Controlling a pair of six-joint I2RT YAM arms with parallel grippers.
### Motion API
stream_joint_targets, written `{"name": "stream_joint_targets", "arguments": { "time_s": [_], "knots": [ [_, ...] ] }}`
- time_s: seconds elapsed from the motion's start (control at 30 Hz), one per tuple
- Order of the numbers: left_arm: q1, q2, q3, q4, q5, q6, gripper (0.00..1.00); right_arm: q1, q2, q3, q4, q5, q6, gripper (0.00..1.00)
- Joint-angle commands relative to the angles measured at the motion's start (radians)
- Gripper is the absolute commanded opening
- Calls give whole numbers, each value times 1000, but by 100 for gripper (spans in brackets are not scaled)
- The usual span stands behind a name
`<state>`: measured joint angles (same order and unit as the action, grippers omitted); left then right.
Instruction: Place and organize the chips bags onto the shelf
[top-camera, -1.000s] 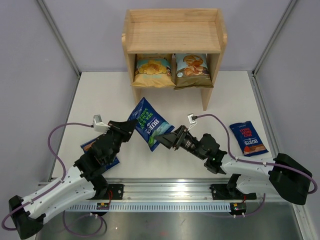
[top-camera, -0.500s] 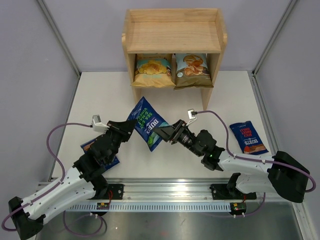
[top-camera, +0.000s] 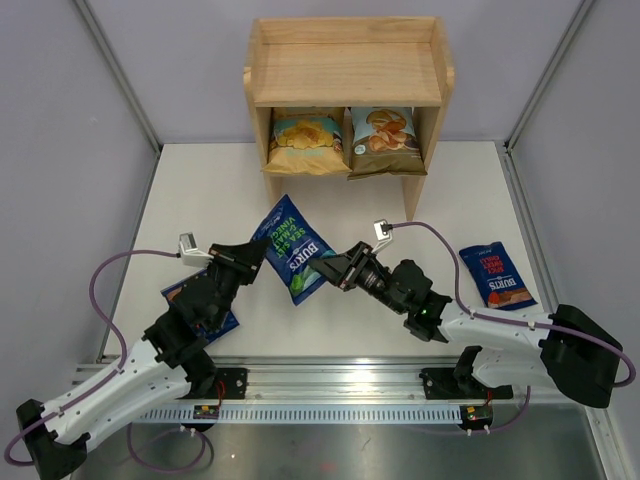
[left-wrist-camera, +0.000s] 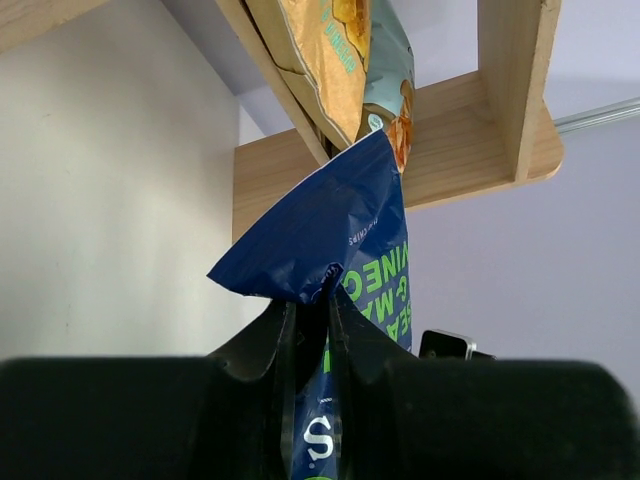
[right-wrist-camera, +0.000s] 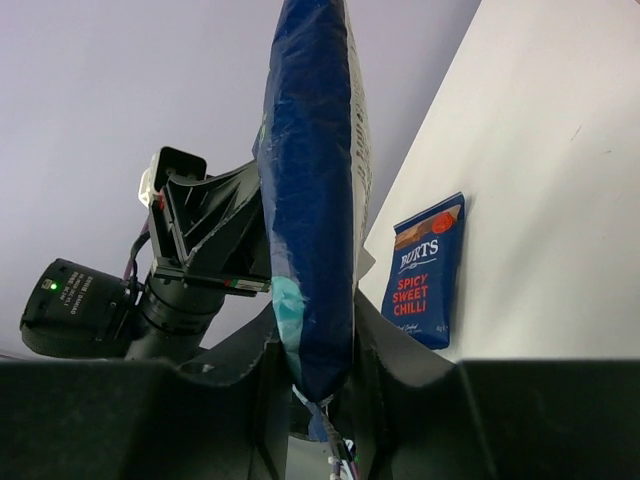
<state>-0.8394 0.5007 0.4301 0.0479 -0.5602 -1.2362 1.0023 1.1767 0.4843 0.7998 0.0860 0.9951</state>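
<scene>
The left end effector (top-camera: 262, 254) is almost fully closed, its two black fingers (left-wrist-camera: 275, 335) pinching a crumpled corner of a glossy dark-blue chips bag with green lettering (top-camera: 296, 250). The right end effector (top-camera: 324, 268) is narrowed onto the same bag at the opposite edge, one finger against each face. The bag is thus held up on edge between the two arms, above the white worktop (top-camera: 230, 190), in front of the shelf and apart from it. White "BURTS" shows on its face from above; the left wrist view gives, upside down, the green letters "VINEG", and the rest of that line is cut off.

Partly under the left arm a second dark-blue bag (right-wrist-camera: 425, 272) lies flat on the worktop; it reads "BURTS" in white and "SPICY SWEET CHILLI" in red. A third dark-blue bag with red lettering (top-camera: 497, 277), also marked "BURTS", lies flat near the right arm.

Beyond stands the light wooden two-tier shelf (top-camera: 345, 72); its lower tier holds a large yellow bag (top-camera: 305, 140) on the left and a large light-blue and brown bag (top-camera: 385, 140) just beside it; their writing is too small to read.
</scene>
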Motion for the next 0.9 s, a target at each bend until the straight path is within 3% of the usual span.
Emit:
{"name": "stream_joint_targets", "arguments": {
  "time_s": [0.0,0.2,0.3,0.4,0.47,0.5,0.8,0.87],
  "knots": [
    [-4,-4,-7,87,-3,6,0,10,-2,19,52,-14,-24,30],
    [-3,-105,-13,-20,-46,76,2,-10,-127,34,-100,8,-90,20],
    [-1,-157,-24,-19,-52,138,12,-36,-176,40,-135,-14,-98,13],
    [0,-179,-7,-25,-41,220,41,-56,-215,54,-174,-55,-98,13],
    [0,-185,25,-78,-58,245,66,-65,-233,66,-200,-66,-104,13],
    [0,-188,41,-100,-67,256,69,-70,-253,79,-215,-71,-104,13],
    [0,-238,114,-235,-125,415,74,-125,-299,169,-321,-83,-147,7],
    [0,-232,133,-259,-118,444,79,-139,-299,198,-346,-81,-164,7]
  ]
}}
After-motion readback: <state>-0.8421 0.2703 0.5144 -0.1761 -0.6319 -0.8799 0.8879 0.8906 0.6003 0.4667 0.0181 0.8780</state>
